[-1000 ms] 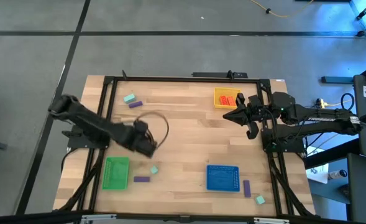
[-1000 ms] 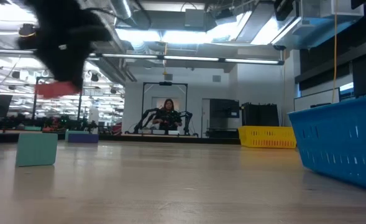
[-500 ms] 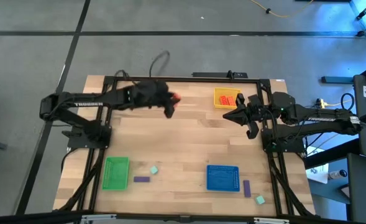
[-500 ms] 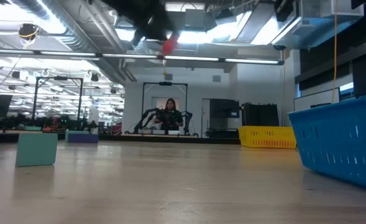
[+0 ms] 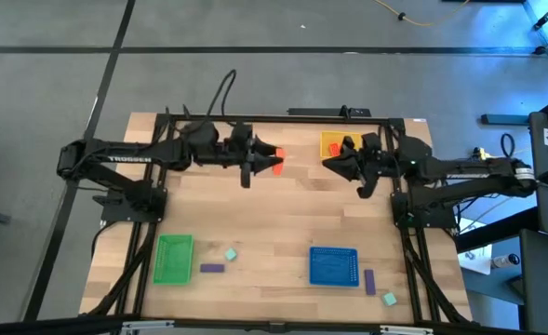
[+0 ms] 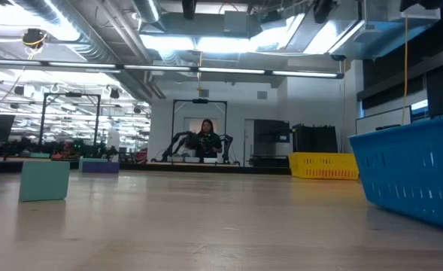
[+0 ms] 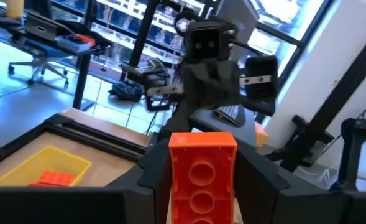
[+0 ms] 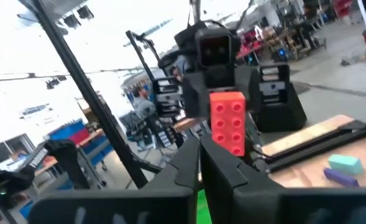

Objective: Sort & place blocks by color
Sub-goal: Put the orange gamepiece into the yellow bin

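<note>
An orange-red block (image 5: 276,161) is held high over the far part of the table by my left gripper (image 5: 268,164), which points level toward the table's right. My right gripper (image 5: 330,165) faces it from the right, shut and empty, a short gap away. Behind it, a yellow tray (image 5: 333,141) holds an orange block (image 7: 55,178). A mint block (image 5: 230,253) and a purple block (image 5: 212,268) lie flat beside the green tray (image 5: 173,258). Another purple block (image 5: 369,282) and a mint one (image 5: 389,299) lie right of the blue tray (image 5: 334,265). My left gripper pinches the orange-red block by its two long sides (image 7: 176,186) between the two fingers. The fingers come level from the table's left and meet the block crosswise. Its studded side faces out past the fingertips, and it hangs clear of the table.
A mint block (image 8: 344,163) and a purple block (image 8: 335,177) lie near the far left corner, under my left arm. A black frame (image 5: 274,118) runs around the table. In the low view the blue tray's wall (image 6: 413,177) stands close on the right.
My left gripper has carried the orange-red block up from beside the green tray to the far edge, then toward the yellow tray, tipping from pointing down to level. My right gripper has shifted a little toward the table's left, toward the block.
</note>
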Controlling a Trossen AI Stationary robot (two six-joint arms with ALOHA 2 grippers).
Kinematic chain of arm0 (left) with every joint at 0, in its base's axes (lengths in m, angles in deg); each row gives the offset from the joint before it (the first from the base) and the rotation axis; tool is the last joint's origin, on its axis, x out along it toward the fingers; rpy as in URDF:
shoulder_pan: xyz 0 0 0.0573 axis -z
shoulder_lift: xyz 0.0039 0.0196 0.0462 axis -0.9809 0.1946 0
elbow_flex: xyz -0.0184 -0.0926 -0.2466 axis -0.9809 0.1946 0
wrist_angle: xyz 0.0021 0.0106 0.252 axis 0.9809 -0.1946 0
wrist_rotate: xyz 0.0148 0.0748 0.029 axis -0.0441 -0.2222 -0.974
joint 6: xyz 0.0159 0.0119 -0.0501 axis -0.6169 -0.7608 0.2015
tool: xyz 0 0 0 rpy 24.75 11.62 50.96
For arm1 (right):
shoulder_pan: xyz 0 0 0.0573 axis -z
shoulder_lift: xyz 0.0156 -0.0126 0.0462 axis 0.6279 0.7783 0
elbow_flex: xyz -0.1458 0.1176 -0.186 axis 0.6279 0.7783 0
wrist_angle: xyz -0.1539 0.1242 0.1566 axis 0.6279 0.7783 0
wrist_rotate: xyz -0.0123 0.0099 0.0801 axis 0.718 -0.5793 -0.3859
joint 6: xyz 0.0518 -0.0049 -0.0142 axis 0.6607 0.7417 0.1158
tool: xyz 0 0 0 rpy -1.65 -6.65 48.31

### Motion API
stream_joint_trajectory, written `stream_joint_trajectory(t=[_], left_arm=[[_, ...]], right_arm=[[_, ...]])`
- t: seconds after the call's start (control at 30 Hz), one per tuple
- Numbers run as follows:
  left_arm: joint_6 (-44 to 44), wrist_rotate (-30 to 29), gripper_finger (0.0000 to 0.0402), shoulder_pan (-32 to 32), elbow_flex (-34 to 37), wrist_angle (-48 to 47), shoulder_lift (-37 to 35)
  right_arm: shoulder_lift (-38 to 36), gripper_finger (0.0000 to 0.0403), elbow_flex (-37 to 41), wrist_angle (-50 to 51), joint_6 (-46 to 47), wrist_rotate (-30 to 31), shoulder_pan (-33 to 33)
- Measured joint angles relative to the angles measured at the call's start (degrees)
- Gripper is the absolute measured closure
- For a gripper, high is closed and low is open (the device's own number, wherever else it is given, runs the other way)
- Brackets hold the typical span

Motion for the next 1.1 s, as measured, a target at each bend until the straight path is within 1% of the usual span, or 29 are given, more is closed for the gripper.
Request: stream_joint_trajectory(t=[0.1,0.17,0.3,0.47,0.57,0.67,0.8,1.1], left_arm=[[-0.24,-1.48,0.0275,0.58,0.00,-0.10,0.02],[-0.40,-1.72,0.0275,0.58,0.00,-0.04,0.02],[-0.42,-1.70,0.0275,0.14,0.00,-0.04,0.02],[-0.44,-2.48,0.0275,0.09,-0.01,-0.06,0.02],[-0.45,-2.52,0.0275,0.10,-0.02,-0.06,0.02],[-0.44,-2.58,0.0275,0.10,-0.02,-0.06,0.02],[-0.42,-2.53,0.0275,0.10,-0.02,0.30,0.02],[-0.42,-2.24,0.0276,0.36,-0.04,1.24,0.02]], right_arm=[[3.14,0.0363,-2.54,1.03,-0.55,-0.01,0.00],[4.82,0.0341,-4.62,1.47,-1.84,-0.01,0.00],[7.08,0.0280,-8.07,2.65,-3.07,-0.05,0.14],[8.73,0.0195,-11.80,12.36,-3.68,-0.14,0.26],[9.97,0.0152,-12.07,12.84,-4.87,-0.02,-0.46],[11.53,0.0119,-12.14,12.74,-5.55,1.00,-0.81],[14.64,0.0097,-12.14,11.71,-4.70,1.56,-0.70],[21.39,0.0093,-12.14,1.24,-4.88,1.50,-0.74]])
